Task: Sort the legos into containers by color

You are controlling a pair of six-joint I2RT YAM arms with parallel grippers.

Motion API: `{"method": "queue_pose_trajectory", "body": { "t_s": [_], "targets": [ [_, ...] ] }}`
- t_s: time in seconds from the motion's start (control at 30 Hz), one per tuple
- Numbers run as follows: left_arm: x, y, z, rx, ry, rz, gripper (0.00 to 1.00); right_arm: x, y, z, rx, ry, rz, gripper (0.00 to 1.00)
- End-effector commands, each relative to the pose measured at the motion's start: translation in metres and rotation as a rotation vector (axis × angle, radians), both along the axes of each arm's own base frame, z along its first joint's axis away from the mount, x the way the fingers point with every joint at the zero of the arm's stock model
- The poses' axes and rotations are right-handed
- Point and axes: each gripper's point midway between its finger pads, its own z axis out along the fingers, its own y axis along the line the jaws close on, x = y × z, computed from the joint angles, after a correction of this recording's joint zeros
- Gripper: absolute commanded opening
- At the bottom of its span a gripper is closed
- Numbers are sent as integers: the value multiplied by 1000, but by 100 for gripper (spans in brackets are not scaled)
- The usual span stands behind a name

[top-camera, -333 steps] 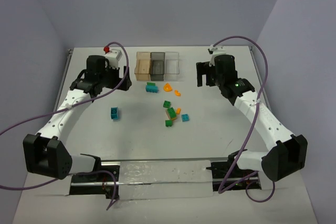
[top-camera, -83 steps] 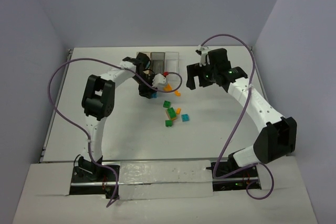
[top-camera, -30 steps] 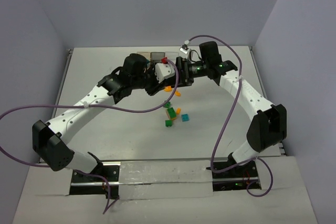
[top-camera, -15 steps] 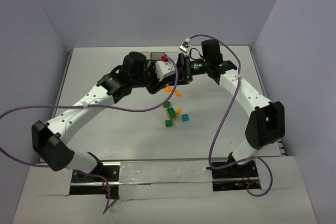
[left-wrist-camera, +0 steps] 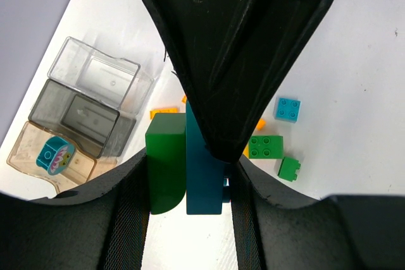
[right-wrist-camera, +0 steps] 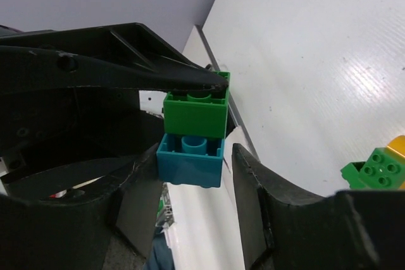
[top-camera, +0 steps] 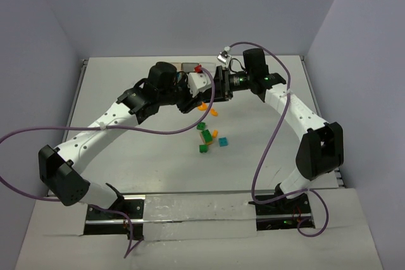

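My left gripper is shut on a joined pair of legos, a green brick pressed against a teal brick, held above the table. My right gripper faces it with its jaws around the teal brick. One pad touches that brick and a narrow gap shows at the other. The green brick sits just beyond those jaws. In the top view the two grippers meet near the containers, which the arms mostly hide. The orange-tinted box holds a round teal piece.
Loose legos lie right of centre: orange pieces, a green brick, a green and orange stack, a teal brick and a small green one. The grey box and clear box show nothing inside.
My right gripper's jaws have narrowed around the teal brick over the last second. Both arms have hardly moved, and the left still holds the brick pair.
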Motion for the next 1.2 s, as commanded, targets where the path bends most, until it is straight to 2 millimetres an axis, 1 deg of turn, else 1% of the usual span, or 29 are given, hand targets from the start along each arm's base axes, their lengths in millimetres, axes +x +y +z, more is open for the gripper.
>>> {"method": "queue_pose_trajectory", "body": {
  "t_s": [0.0, 0.07, 0.13, 0.23, 0.27, 0.3, 0.37, 0.4, 0.47, 0.53, 0.57, 0.63, 0.7, 0.73, 0.77, 0.8, 0.83, 0.87, 0.9, 0.93, 0.97, 1.0, 1.03, 1.1, 1.13, 1.17],
  "targets": [
    [2, -16, 46, -113, -72, -33, 3, 3, -1, 5, -17, -40, -9, 49],
    [1, -16, 46, -113, -71, -35, 3, 4, -1, 5, -19, -40, -13, 47],
    [-1, -15, 45, -111, -67, -42, 4, 6, -1, 4, -23, -43, -19, 44],
    [-4, -15, 42, -108, -57, -49, 10, 7, -1, 6, -23, -52, -21, 35],
    [-6, -15, 42, -109, -55, -53, 13, 8, -1, 6, -25, -58, -21, 28],
    [-7, -15, 41, -107, -52, -58, 16, 9, -1, 6, -29, -66, -23, 15],
    [-10, -14, 38, -101, -44, -63, 29, 9, -3, 7, -40, -81, -21, 4],
    [-10, -13, 36, -100, -38, -61, 46, 8, -3, 7, -45, -89, -18, 1],
    [-13, -11, 36, -101, -26, -57, 72, 7, -5, 7, -57, -113, -11, 0],
    [-17, -7, 35, -103, -7, -66, 90, 3, -12, 7, -87, -183, 6, 0],
    [-18, -3, 36, -107, 2, -65, 95, 4, -15, 7, -94, -215, 9, 0],
    [-21, 13, 43, -140, 48, -74, 99, 1, -27, 2, -139, -259, 19, 0],
    [-30, 25, 52, -180, 92, -118, 99, 1, -36, -5, -185, -289, 34, 0],
    [-42, 27, 55, -201, 128, -170, 99, 1, -42, -9, -224, -321, 47, 0],
    [-47, 32, 60, -215, 140, -184, 99, 1, -46, -13, -241, -338, 57, 0],
    [-49, 37, 61, -228, 162, -197, 99, 0, -49, -17, -259, -351, 69, 0],
    [-52, 49, 68, -258, 183, -205, 99, -2, -53, -21, -287, -376, 86, 0],
    [-56, 53, 71, -276, 206, -216, 99, -3, -56, -26, -305, -420, 111, 0],
    [-58, 55, 71, -276, 212, -217, 99, -5, -57, -28, -309, -418, 115, 0],
    [-62, 60, 75, -309, 257, -250, 99, -7, -62, -28, -323, -503, 141, 0],
    [-64, 61, 77, -312, 271, -254, 99, -8, -63, -32, -329, -510, 145, 0],
    [-67, 61, 76, -319, 294, -300, 99, -11, -64, -32, -332, -560, 161, 0],
    [-68, 60, 81, -326, 302, -324, 98, -10, -64, -28, -331, -604, 166, 0],
    [-69, 53, 77, -346, 386, -366, 95, -14, -62, -20, -323, -664, 185, 0],
    [-64, 48, 75, -356, 414, -376, 92, -17, -60, -14, -315, -684, 196, 0],
    [-64, 45, 75, -374, 453, -394, 90, -20, -56, -7, -305, -711, 214, 0]
  ]
}}
